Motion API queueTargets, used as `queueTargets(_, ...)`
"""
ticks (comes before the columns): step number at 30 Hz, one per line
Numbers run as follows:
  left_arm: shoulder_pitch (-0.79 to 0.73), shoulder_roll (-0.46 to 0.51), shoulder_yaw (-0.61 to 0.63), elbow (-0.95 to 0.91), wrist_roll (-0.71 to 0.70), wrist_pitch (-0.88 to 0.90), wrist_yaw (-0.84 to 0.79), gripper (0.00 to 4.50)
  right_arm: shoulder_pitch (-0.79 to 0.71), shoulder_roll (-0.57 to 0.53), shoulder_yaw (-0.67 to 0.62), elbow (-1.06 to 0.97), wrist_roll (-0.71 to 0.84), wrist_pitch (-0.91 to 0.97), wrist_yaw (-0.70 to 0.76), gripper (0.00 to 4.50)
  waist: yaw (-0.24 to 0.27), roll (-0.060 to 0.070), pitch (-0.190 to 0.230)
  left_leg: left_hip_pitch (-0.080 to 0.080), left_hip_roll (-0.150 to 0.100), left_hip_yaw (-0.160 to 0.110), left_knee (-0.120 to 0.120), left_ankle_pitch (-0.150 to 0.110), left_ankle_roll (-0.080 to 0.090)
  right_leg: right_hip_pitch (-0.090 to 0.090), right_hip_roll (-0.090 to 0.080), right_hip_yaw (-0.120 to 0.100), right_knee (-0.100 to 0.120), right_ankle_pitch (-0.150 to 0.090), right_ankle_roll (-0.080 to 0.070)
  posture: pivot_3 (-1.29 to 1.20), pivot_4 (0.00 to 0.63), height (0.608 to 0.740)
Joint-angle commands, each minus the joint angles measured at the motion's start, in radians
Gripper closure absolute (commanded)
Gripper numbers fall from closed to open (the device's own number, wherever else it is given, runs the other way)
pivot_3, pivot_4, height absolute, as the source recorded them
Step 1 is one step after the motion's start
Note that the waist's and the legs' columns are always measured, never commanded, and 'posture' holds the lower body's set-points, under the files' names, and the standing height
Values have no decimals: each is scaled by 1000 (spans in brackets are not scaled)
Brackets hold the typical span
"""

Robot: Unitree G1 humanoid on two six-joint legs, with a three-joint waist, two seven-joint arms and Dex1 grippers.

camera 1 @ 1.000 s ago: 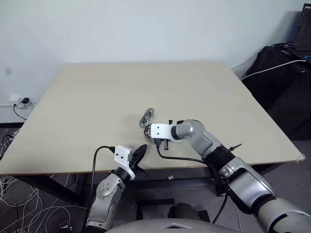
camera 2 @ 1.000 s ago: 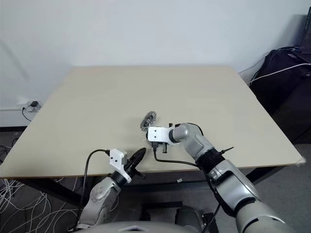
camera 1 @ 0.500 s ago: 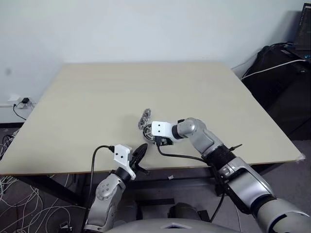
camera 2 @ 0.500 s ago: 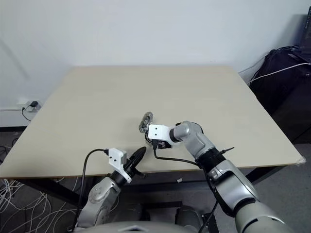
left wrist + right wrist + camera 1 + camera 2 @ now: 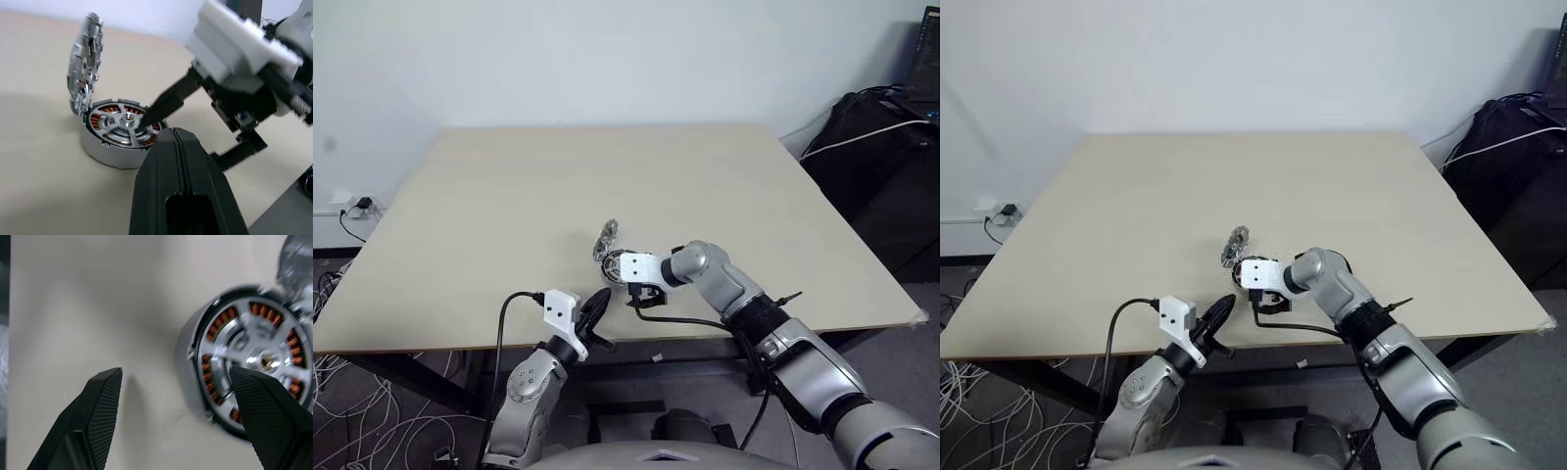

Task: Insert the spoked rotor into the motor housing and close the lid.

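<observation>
You see the rotor [image 5: 124, 122] seated in the housing [image 5: 98, 147], lid [image 5: 85, 61] upright; right pincer [image 5: 176, 416] released above it, left pincer [image 5: 177, 147] clenched.

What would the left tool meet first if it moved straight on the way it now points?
Probably the motor housing with the rotor seated in it: the shut left tool points toward its near side. The right tool's finger over the rotor lies close to that line, and depth is unclear.
</observation>
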Motion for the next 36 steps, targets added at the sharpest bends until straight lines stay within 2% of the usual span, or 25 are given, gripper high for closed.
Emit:
queueTargets(1,-6,-7,-15,-57,-3,3,10,4500,-8,-5,0,-29,-4,18,17,729,0,0,0,0,0,0,0,0,0,0,0,0,0,0,0,0,0,740)
queueTargets(22,-16,-10,-9,-38,-17,5,17,4500,-28,18,-10,7,-9,65,-16,729,-3,0,0,1,0,0,0,0,0,0,0,0,1,0,0,0,0,740)
queueTargets(25,-15,-9,-5,-19,-18,-8,9,4500,-29,20,-10,10,-12,70,-22,1374,-3,0,0,1,0,0,0,0,0,0,0,0,1,0,0,0,0,740)
queueTargets(33,-6,-5,-2,-13,-20,-18,-4,4500,-25,18,-7,11,-16,76,-27,3897,-1,0,0,0,0,0,0,0,0,0,0,0,0,0,0,0,0,740)
queueTargets(36,1,-5,-5,-26,-20,-14,-2,4500,-24,19,-9,10,-18,79,-28,3897,-1,0,0,1,0,0,0,0,0,0,0,0,0,0,0,0,0,740)
